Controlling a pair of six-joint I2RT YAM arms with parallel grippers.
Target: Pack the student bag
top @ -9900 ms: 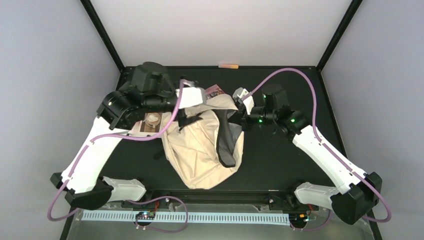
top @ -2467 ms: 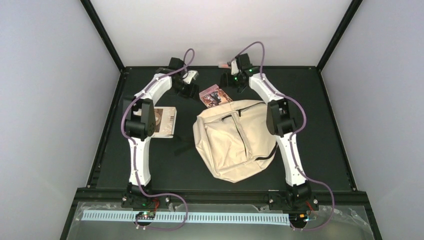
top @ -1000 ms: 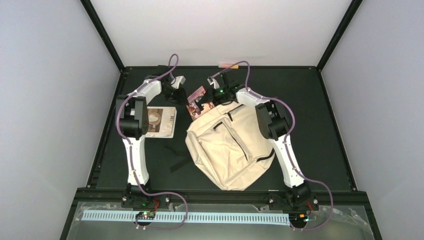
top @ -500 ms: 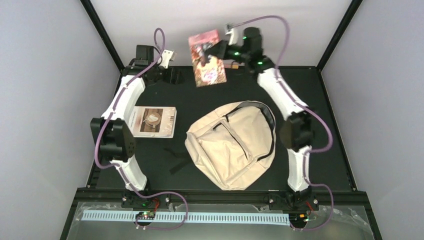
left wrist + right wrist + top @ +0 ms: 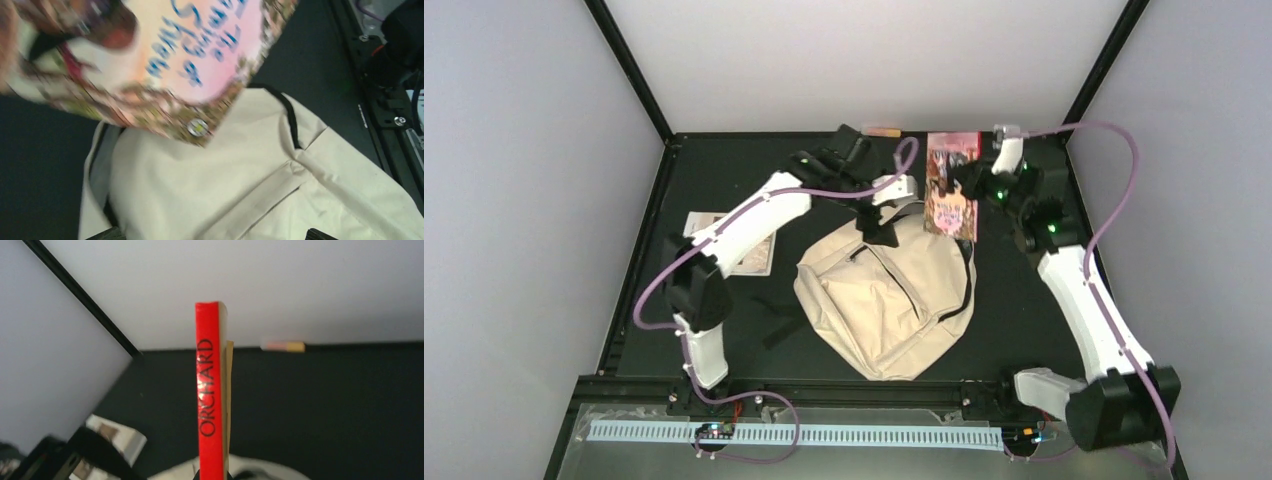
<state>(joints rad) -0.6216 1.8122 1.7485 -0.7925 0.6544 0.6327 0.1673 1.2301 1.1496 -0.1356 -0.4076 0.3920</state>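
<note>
The student bag [image 5: 879, 300], cream fabric with dark zippers, lies flat at the table's middle, its front pocket facing up. My right gripper [image 5: 970, 186] is shut on a book [image 5: 951, 190] with a pink patterned cover, held upright in the air above the bag's top right corner. In the right wrist view the book's red spine [image 5: 211, 400] reads ORCHARD and rises from between the fingers. My left gripper [image 5: 876, 222] hovers open over the top of the bag [image 5: 240, 190]. Only its fingertips [image 5: 107, 234] show at the lower edge of that view, with nothing between them.
A second book [image 5: 752, 252] with a pale cover lies on the table left of the bag, partly under my left arm. A small pink and orange object [image 5: 884, 131] rests by the back wall. A black strap [image 5: 779, 325] trails from the bag's left side.
My right arm has swung the book from the back middle to above the bag's top right. My left arm has come from the back left corner to over the bag, its jaws opening.
</note>
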